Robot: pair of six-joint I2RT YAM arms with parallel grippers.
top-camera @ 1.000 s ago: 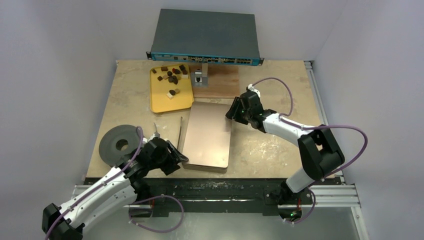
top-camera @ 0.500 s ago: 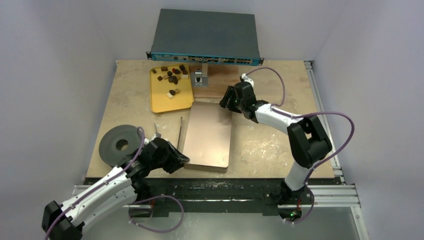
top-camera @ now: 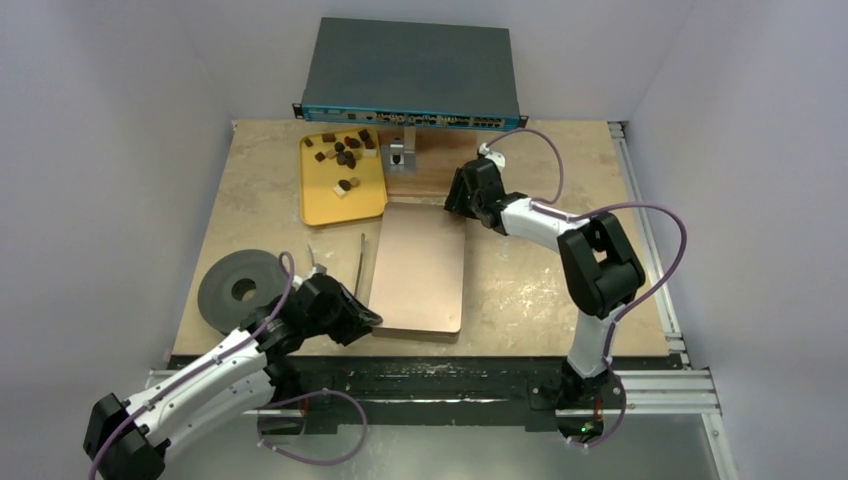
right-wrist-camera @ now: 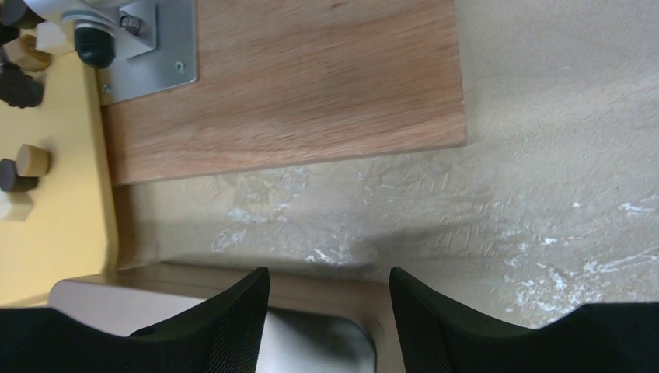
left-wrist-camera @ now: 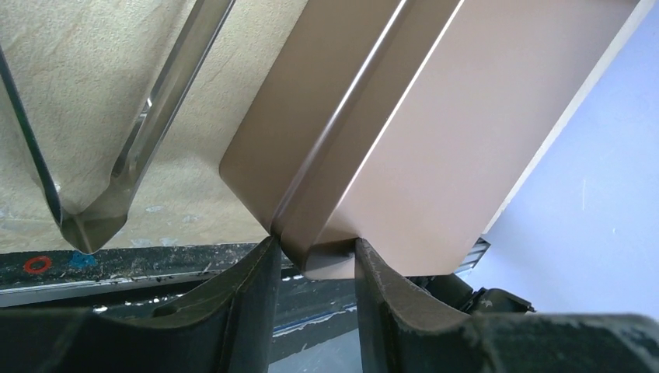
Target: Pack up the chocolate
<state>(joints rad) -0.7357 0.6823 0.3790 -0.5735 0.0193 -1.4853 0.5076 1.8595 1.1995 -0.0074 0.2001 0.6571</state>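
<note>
The chocolate point(top-camera: 345, 155) lies as several small dark and tan pieces on a yellow tray point(top-camera: 325, 205) at the back left; a few pieces point(right-wrist-camera: 23, 167) show at the left edge of the right wrist view. A closed brown box point(top-camera: 415, 268) lies flat mid-table. My left gripper point(top-camera: 366, 318) is at its near left corner, and both fingertips point(left-wrist-camera: 268, 252) touch that corner of the box point(left-wrist-camera: 435, 132). My right gripper point(right-wrist-camera: 326, 284) hovers open above the box's far right corner point(right-wrist-camera: 311, 307), and in the top view this gripper point(top-camera: 460, 195) sits at that far edge.
Metal tongs point(top-camera: 360, 262) lie left of the box, close to my left fingers in the wrist view point(left-wrist-camera: 116, 179). A grey tape roll point(top-camera: 240, 288) sits at the near left. A wooden board point(top-camera: 440, 165) with a metal bracket point(top-camera: 398, 155) and a network switch point(top-camera: 410, 70) stand at the back.
My right arm swung back and left, from beside the box's right edge to its far right corner. My left jaws narrowed onto the near left corner. The box shifted slightly.
</note>
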